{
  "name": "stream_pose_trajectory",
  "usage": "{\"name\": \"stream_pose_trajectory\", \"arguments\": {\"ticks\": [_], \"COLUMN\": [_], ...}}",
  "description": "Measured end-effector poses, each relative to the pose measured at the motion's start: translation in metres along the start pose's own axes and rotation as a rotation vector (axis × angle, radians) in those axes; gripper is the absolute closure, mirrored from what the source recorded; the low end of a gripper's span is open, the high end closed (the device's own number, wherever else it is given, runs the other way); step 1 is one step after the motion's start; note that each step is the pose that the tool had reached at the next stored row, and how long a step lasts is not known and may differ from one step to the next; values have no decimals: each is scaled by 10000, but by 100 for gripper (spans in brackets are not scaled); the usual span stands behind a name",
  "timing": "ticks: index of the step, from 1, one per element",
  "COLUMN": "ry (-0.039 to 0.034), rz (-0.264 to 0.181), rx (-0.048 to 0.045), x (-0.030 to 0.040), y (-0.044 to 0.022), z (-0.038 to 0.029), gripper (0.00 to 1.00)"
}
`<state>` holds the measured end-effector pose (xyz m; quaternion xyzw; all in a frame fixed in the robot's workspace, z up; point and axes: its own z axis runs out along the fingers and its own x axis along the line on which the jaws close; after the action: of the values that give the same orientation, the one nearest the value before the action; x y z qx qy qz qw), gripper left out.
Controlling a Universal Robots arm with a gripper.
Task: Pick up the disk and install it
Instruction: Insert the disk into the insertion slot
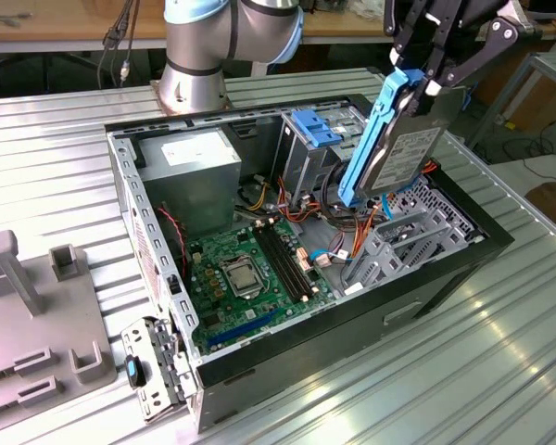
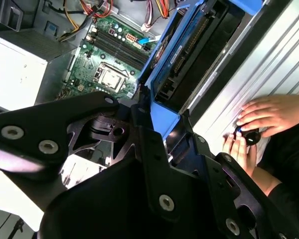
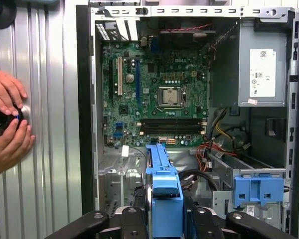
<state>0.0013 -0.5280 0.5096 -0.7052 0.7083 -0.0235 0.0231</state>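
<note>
As I read the feeds from my remote desk, I log the following.

1. Gripper (image 1: pixel 419 82): black, up at the exterior view's right, its fingers (image 1: pixel 442 72) clenched on the top end of the disk.
2. Disk (image 1: pixel 398 153): 1 grey hard drive in a bright blue carrier, lifted clear, steeply tilted, label side towards the exterior view's right. It hangs over the drive-bay end of the open computer case (image 1: pixel 352 324), its lower end close to the grey bay brackets (image 1: pixel 398 236); I cannot tell whether they touch. Its blue carrier edge also shows in the first wrist view (image 3: pixel 164 189).
3. Motherboard (image 1: pixel 250 269): green, on the case floor, with the CPU socket (image 1: pixel 239 276) near its middle.
4. Power supply (image 1: pixel 190 167): grey box in the case corner nearest the arm base (image 1: pixel 195 65).
5. Drive cage (image 1: pixel 301 162): tall metal, topped by a blue bracket (image 1: pixel 313 125), just beside the disk.
6. Tabletop (image 1: pixel 426 389): ribbed metal, carrying the case.
7. Grey fixtures (image 1: pixel 37 315): at the exterior view's left.
8. A person's 2 hands (image 3: pixel 7 124): on the tabletop beside the case, around a small black object (image 3: pixel 2 118).
</note>
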Motion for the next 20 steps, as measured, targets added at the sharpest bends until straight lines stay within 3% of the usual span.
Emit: {"name": "stream_pose_trajectory", "arguments": {"ticks": [4, 11, 15, 20], "ry": [-1, 1, -1, 4], "rz": [7, 6, 7, 36], "rx": [0, -2, -7, -16], "x": [56, 82, 106, 128], "y": [-44, -326, -421, -451], "z": [19, 59, 84, 118], "gripper": [63, 63, 63, 63]}}
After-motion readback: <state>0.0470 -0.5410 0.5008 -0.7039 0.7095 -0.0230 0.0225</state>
